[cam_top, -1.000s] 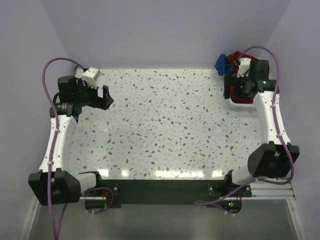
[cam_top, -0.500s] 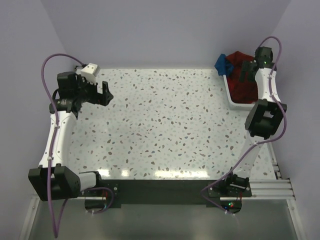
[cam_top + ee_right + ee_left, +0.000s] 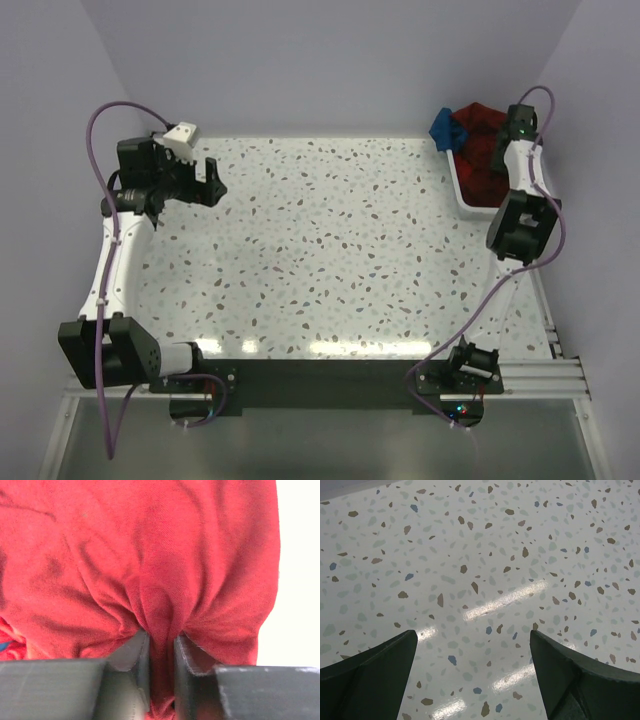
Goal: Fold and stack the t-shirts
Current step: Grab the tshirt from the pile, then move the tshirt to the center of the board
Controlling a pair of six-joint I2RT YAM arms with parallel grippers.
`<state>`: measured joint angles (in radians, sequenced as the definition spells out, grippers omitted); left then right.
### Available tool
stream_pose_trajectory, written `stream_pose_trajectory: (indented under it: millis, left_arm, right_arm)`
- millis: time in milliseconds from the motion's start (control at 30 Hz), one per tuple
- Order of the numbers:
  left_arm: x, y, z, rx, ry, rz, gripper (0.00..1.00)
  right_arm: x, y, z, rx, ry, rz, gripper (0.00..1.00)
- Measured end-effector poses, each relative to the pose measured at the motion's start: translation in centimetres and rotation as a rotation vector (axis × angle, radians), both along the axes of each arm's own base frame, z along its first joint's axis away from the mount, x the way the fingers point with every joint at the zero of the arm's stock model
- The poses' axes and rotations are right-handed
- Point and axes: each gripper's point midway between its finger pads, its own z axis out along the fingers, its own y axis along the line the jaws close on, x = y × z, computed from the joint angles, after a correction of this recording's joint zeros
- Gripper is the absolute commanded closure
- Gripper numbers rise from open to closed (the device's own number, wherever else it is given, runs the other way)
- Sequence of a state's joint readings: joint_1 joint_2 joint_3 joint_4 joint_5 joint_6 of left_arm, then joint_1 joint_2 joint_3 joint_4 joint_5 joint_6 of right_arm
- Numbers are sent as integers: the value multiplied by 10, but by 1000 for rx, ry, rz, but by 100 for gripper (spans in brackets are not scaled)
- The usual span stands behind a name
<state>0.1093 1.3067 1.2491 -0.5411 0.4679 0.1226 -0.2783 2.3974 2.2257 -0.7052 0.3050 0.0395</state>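
**Right pincer pinches a soft red shirt**

The right gripper (image 3: 161,641) has its two dark, flat fingers (image 3: 131,652) squeezed together on a bunched fold of the dark red t-shirt (image 3: 160,555). The cloth is soft and wrinkly, and creases fan out from the pinch. It lies in the white basket (image 3: 463,192) at the table's far right corner. A blue t-shirt (image 3: 443,128) is bunched at the basket's far left corner. The left gripper (image 3: 473,637) is spread wide with nothing in it, above the smooth, shiny, speckled table (image 3: 470,540).

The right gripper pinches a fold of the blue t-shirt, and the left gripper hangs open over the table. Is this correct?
Not quite: the right wrist view shows the right gripper pinching a fold of the red t-shirt, not blue. The left gripper does hang open over the table.
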Motion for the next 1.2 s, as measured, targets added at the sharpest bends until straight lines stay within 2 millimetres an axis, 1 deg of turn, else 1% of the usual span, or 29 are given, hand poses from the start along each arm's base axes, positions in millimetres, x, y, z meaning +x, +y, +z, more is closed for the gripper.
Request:
stream_pose_trajectory:
  millis: [33, 67, 133, 167, 267, 333, 433, 500, 533, 633, 700, 733, 800, 867, 900, 933, 1000, 1033, 1100, 1133, 1167, 1200]
  left_arm:
    - [0, 0, 0, 0, -1, 0, 0]
    - [1, 0, 1, 0, -2, 0, 0]
    - [1, 0, 2, 0, -5, 0, 0]
    - [1, 0, 3, 0, -7, 0, 0]
    - [1, 0, 4, 0, -10, 0, 0]
    - [1, 0, 4, -3, -9, 1, 0]
    - [0, 0, 6, -6, -11, 3, 0]
    - [0, -1, 7, -7, -14, 0, 0]
    - [-1, -2, 8, -9, -16, -3, 0]
    - [-3, -5, 9, -19, -15, -17, 0]
    - [-4, -6, 8, -25, -8, -24, 0]
    - [-5, -7, 7, -28, -4, -28, 0]
    - [-6, -8, 7, -34, 1, -34, 0]
    - [-7, -10, 7, -39, 3, -41, 0]
    - [-8, -11, 8, -42, 3, -44, 0]
    - [-8, -11, 9, -45, 2, -47, 0]
    - [-8, -12, 13, -52, -1, -52, 0]
    - [-8, -14, 15, -58, -4, -56, 0]
    - [-9, -15, 19, -72, -8, -61, 0]
    - [-9, -15, 20, -77, -9, -66, 0]
    - [-9, -16, 21, -82, -10, -70, 0]
    - [-10, -16, 22, -87, -11, -74, 0]
  right_arm:
    - [0, 0, 2, 5, -5, 1, 91]
    - [-1, -1, 5, 9, -11, -1, 100]
    - [-5, -2, 15, 14, -26, 3, 100]
    - [-8, -2, 23, 18, -36, 6, 100]
    - [-17, -2, 60, 14, -87, 17, 100]
    - [-22, 1, 101, 4, -158, 36, 100]
    - [-31, 12, 173, -7, -297, 80, 100]
    - [-36, 27, 223, 5, -405, 146, 100]
    - [-37, 34, 242, 12, -448, 178, 100]
    - [-46, 68, 306, 48, -594, 321, 100]
    - [-52, 93, 335, 74, -663, 409, 100]
    - [-56, 109, 349, 92, -695, 461, 100]
    - [-66, 147, 372, 129, -747, 565, 100]
    - [-75, 190, 394, 168, -800, 672, 100]
    - [-83, 207, 407, 187, -835, 717, 100]
    - [-90, 235, 417, 216, -861, 786, 100]
    - [-109, 278, 441, 276, -924, 892, 100]
    - [-122, 296, 453, 308, -956, 939, 100]
    - [-143, 321, 469, 371, -1000, 1009, 100]
    - [-153, 331, 473, 409, -1011, 1037, 66]
    - [-161, 339, 472, 447, -1009, 1062, 41]
    - [-167, 344, 465, 478, -992, 1072, 26]
